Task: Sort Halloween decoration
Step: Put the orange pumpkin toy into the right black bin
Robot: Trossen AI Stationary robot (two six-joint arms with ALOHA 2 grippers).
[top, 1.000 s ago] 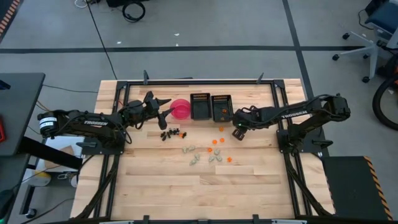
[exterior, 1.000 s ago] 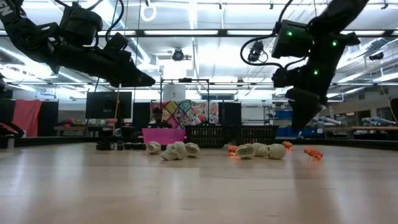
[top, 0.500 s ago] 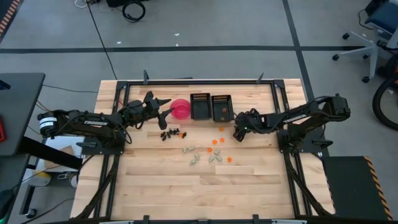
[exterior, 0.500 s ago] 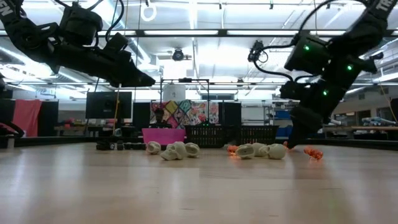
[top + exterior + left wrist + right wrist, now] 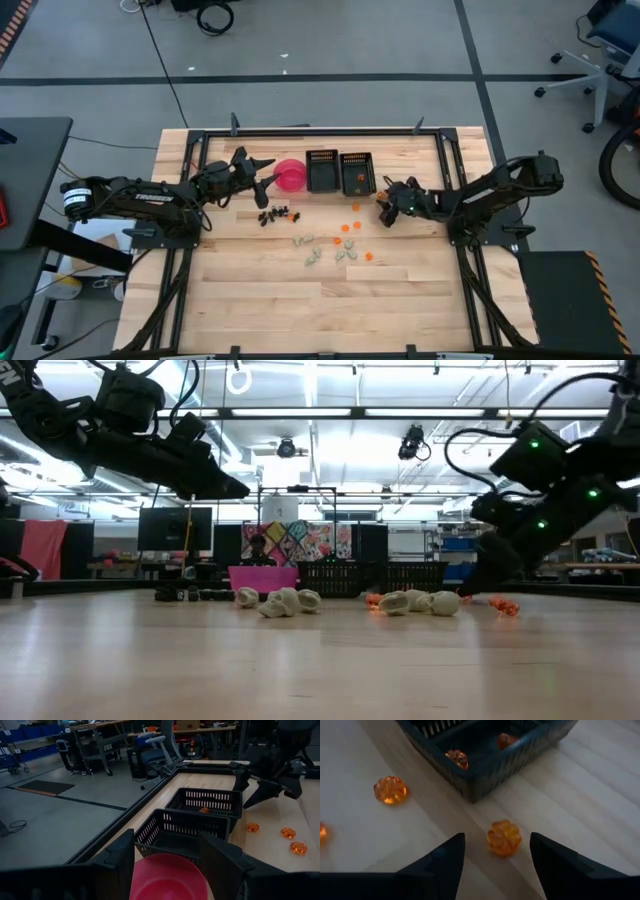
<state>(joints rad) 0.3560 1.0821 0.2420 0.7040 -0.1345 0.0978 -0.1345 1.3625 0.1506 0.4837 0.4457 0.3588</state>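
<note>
My right gripper (image 5: 385,207) is open and low over the table near the right black tray (image 5: 356,172). Its fingers stand on either side of one orange piece (image 5: 504,838) that lies on the table, without touching it. Two orange pieces (image 5: 456,758) lie in that tray. More orange pieces (image 5: 345,227), pale pieces (image 5: 313,257) and dark pieces (image 5: 275,213) lie on the table. My left gripper (image 5: 266,177) is open and empty, held above the table beside the pink bowl (image 5: 291,175).
A second black tray (image 5: 321,170) stands between the bowl and the right tray. Another orange piece (image 5: 390,789) lies on the table near the right tray's corner. Bare wood (image 5: 330,310) fills the near half of the table.
My right gripper has gone down toward the table and a little toward its right edge, beside the right tray. Its arm has sunk lower with it.
</note>
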